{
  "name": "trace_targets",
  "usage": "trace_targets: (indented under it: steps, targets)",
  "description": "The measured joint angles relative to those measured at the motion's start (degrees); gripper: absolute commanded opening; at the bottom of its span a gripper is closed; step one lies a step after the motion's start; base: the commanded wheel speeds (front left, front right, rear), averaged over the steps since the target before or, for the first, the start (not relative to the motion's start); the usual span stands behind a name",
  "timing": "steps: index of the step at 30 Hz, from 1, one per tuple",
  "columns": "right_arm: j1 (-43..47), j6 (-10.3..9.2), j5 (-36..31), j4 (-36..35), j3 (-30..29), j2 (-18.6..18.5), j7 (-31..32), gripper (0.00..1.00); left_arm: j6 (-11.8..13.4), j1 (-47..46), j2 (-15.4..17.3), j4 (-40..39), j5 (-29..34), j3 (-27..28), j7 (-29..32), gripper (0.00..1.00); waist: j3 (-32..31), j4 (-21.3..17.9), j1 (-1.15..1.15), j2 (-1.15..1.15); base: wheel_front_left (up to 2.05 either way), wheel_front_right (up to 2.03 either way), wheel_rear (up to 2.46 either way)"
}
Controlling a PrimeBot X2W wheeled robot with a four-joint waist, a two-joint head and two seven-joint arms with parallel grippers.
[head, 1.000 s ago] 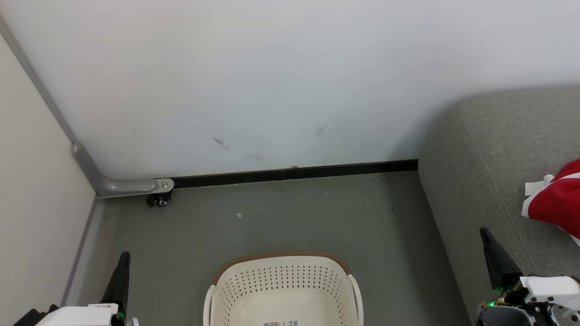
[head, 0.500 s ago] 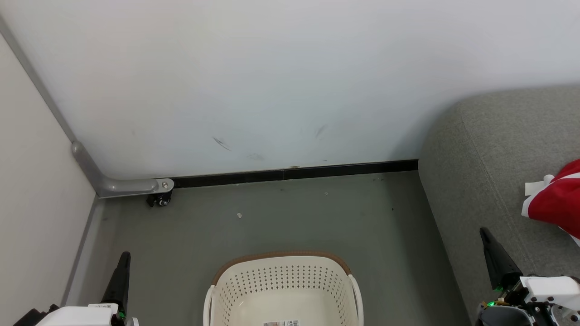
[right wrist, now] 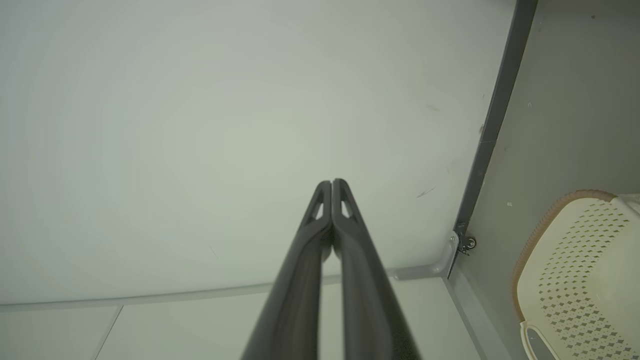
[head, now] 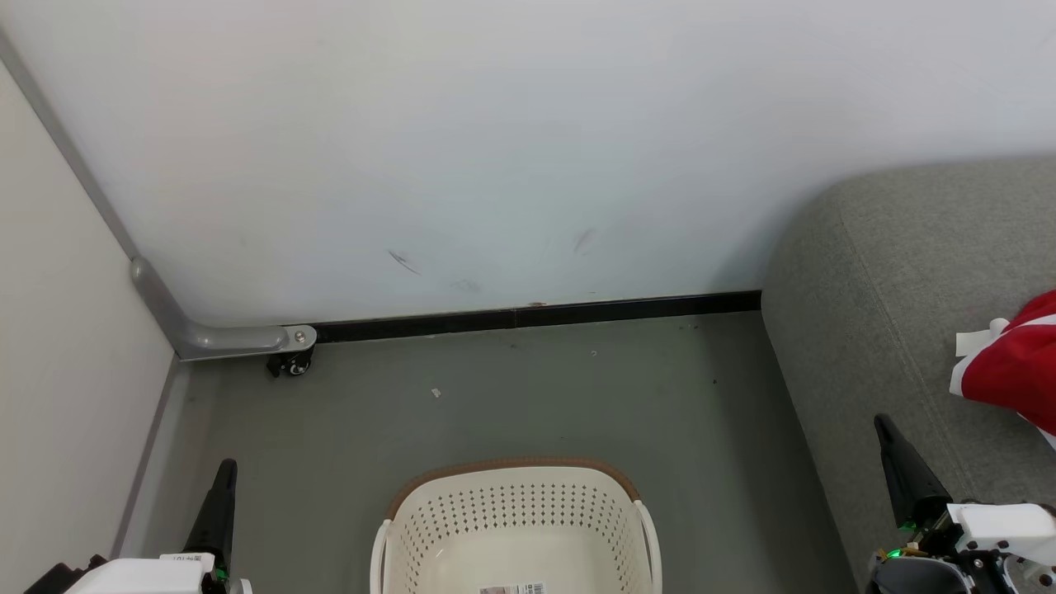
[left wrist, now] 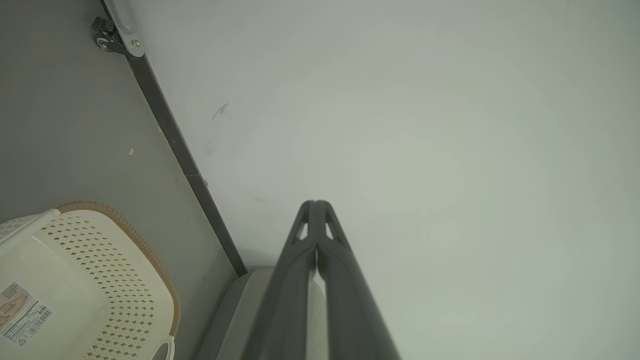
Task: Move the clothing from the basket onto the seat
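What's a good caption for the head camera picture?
Laundry basket on the floor, red clothing lying on the grey sofa.

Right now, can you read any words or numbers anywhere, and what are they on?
The sticker inside the basket: a barcode and tiny print, too small to read.
The small label on the left arm's white housing: too blurred to read.
The clothing on the seat: no lettering shows on the visible part.
So nothing can be quoted.
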Motion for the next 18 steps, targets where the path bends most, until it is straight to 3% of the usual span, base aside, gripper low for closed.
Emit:
trace_targets:
  steps: [18]
  targets:
    - [-0.01, 0.0, -0.09, 0.02, -0.11, 0.15, 0.01, 0.0, 0.0, -0.02, -0.03, 0.04, 0.01, 0.08, 0.01, 0.0, 0.0, 0.0, 0.0, 0.0, 0.0, 0.0, 0.0]
